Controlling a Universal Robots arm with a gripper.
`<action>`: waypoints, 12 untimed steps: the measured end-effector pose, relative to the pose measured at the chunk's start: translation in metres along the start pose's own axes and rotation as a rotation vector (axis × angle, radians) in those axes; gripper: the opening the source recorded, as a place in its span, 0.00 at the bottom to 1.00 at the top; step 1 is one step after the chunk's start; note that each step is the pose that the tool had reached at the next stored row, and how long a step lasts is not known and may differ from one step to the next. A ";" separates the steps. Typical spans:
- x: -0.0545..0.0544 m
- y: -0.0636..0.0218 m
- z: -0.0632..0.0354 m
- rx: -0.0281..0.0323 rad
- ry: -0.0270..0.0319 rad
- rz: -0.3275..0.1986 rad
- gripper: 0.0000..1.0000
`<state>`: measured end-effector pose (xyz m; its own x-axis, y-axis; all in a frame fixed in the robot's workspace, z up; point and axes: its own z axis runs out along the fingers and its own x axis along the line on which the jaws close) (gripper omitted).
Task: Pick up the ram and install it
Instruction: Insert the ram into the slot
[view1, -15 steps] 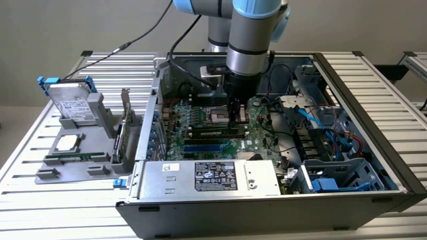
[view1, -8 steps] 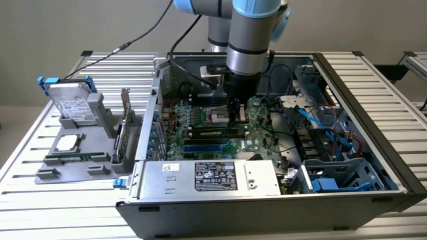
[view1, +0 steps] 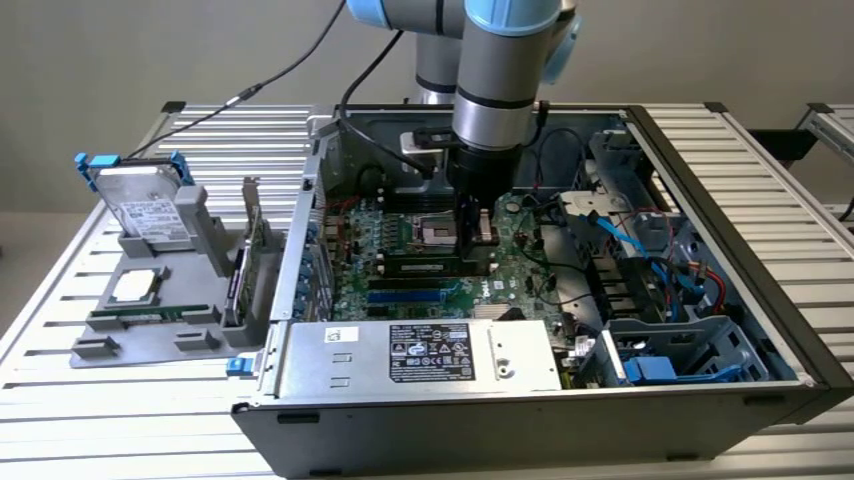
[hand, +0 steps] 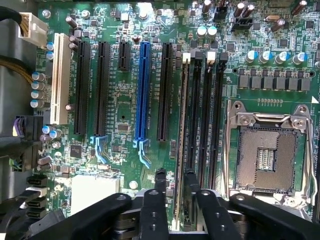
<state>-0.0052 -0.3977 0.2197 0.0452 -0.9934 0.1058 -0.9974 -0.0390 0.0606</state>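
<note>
The long, thin green circuit-board ram (hand: 179, 125) stands on edge in a black memory slot of the green motherboard (hand: 120, 110), between the expansion slots and the open silver processor socket (hand: 267, 157). The black gripper (hand: 175, 175) straddles its near end, fingers narrowly parted, seemingly not clamping. Risk: a half-seated stick, tilted if a finger snags it.

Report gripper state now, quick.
Gripper: open, fingers either side of the long, thin green ram stick standing among the black memory slots, not clamping it.
</note>
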 end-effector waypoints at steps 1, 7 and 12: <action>0.000 0.0000 0.0001 0.0000 0.0010 0.000 0.35; -0.001 0.0001 -0.0012 -0.0004 0.0059 0.000 0.42; 0.000 0.0053 -0.0094 -0.0003 0.0057 0.000 0.42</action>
<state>-0.0099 -0.3966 0.2293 0.0453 -0.9927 0.1115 -0.9974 -0.0386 0.0608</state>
